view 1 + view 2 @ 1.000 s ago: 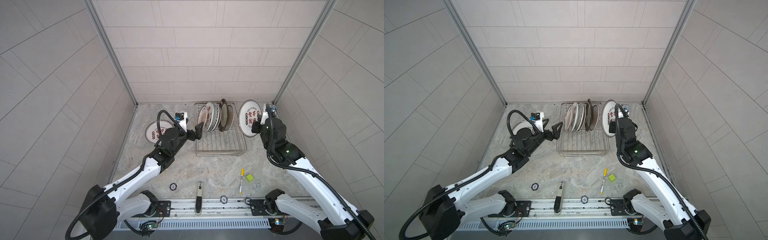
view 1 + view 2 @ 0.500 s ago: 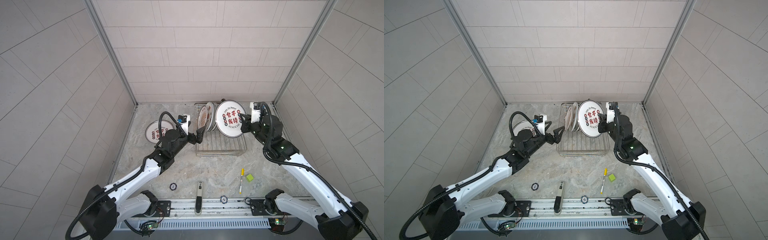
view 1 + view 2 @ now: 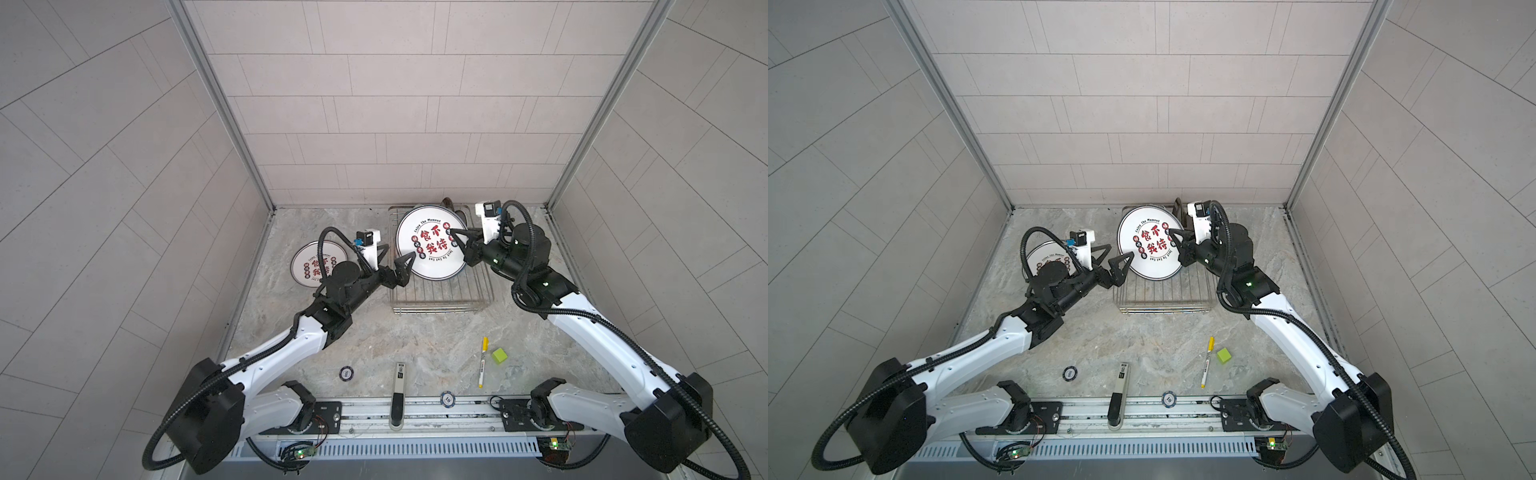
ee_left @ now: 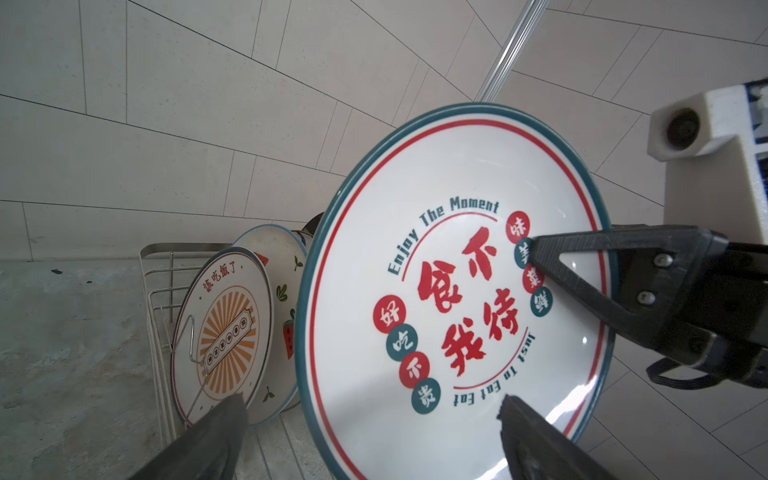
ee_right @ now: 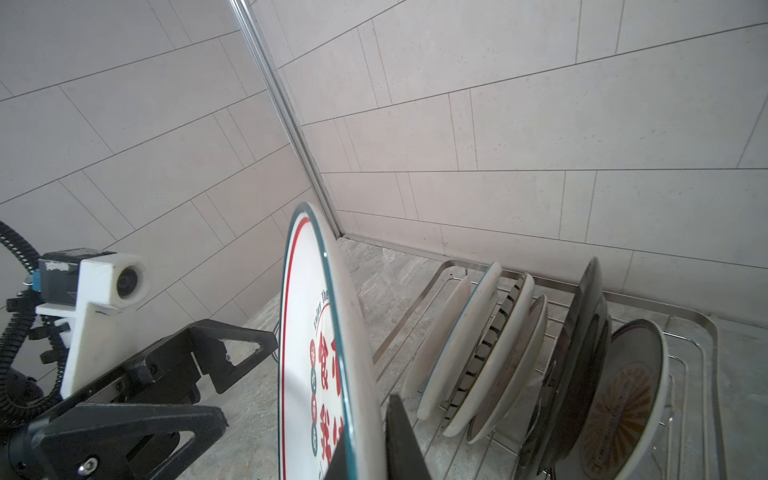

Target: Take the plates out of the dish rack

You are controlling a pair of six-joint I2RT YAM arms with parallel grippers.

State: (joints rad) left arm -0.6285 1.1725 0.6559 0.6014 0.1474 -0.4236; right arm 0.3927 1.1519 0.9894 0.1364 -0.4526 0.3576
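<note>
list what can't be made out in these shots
Rack plates: in both top views, the held plate hides most of them.
Dark plate: right wrist view, edge-on, face unseen.
Table plate: top views, the left arm covers part.
Right end effector: left wrist view, back finger behind the held plate.
Left chip: print too small, top views.

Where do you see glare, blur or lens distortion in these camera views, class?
Left wrist view: pale glare patches on the held plate; the left fingers, close to the lens, are blurred. Right wrist view: the right fingers are dark and soft, the racked plates sharper. In both top views, wide-angle perspective splays the tiled walls; light even, shadows faint.
</note>
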